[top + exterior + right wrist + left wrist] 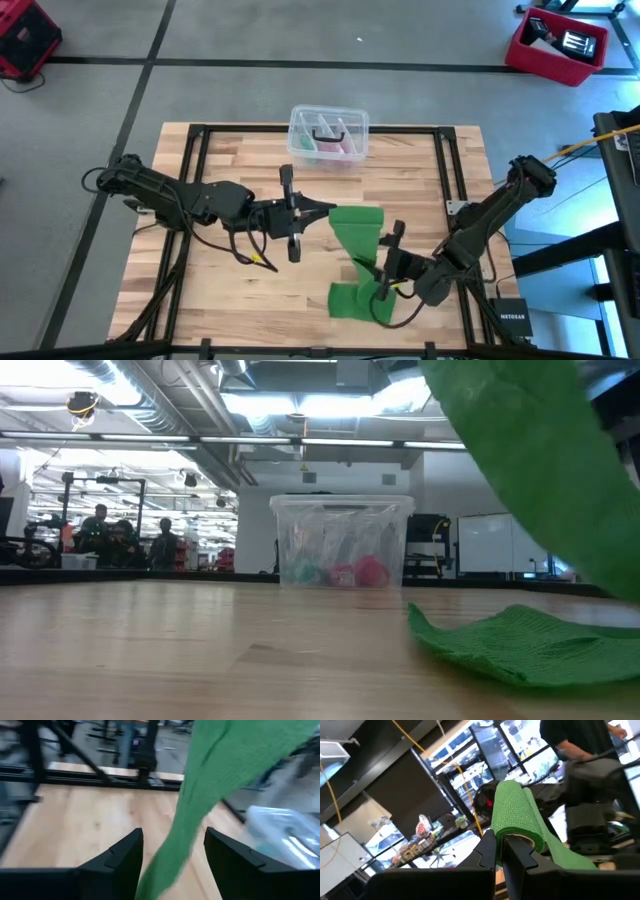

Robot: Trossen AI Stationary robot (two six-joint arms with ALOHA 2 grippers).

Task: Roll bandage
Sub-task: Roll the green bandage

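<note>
From above, a light wooden bench (200,290) with a black frame stands on a grey floor (250,35), red bins at two corners of the picture. A clear plastic box (328,133) sits near the bench's far edge. The left arm reaches in from the left side, its left end effector (322,213) clamped together on the rolled end of the green bandage (357,228). The strip runs from there toward the near edge, where its tail lies folded on the wood. The right arm comes in from the right side, and the right end effector (372,266) straddles the strip partway along, its fingers apart.

At bench height, the wood stretches flat to the clear box, which shows pink and teal items inside. Behind it lies a lit workshop with people (125,540) at far desks. The bandage hangs slanting down across the upper right, and its tail lies on the bench at lower right.

The left wrist camera shows two dark fingers (487,851) pressed onto the bandage's rolled end, windows and shelving beyond.

The right wrist camera shows both fingers (127,857) standing well apart, the green strip passing between them over the wood.
</note>
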